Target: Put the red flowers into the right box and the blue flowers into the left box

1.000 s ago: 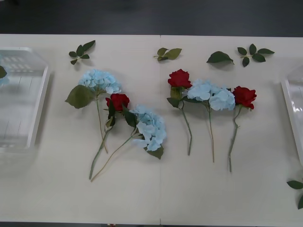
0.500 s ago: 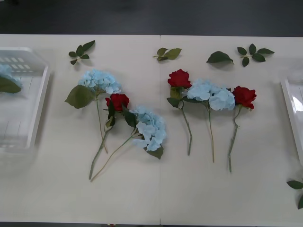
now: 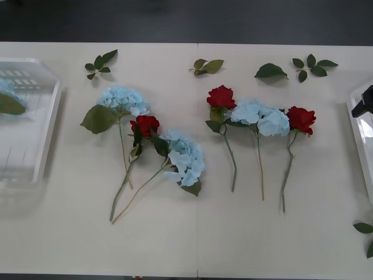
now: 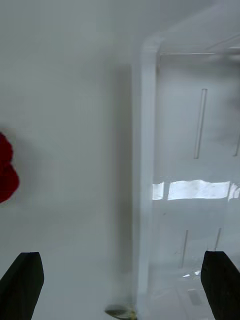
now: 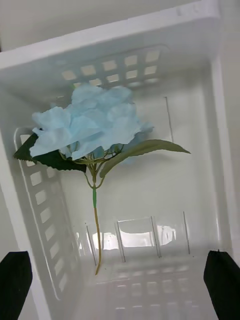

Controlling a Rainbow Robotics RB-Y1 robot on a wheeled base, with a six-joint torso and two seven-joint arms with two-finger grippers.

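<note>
The right pincer (image 4: 120,280), fingers apart and empty, hangs over the right box's (image 3: 356,125) inner rim. Nearest red flower (image 3: 301,119) lies just inward of that rim, stem running toward the robot. Left pincer (image 5: 120,285), also apart, hovers above the left box (image 3: 46,134), where 1 blue flower (image 5: 87,125) lies.

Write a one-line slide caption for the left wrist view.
Open left gripper above the left box, where one blue flower lies on the floor.
</note>
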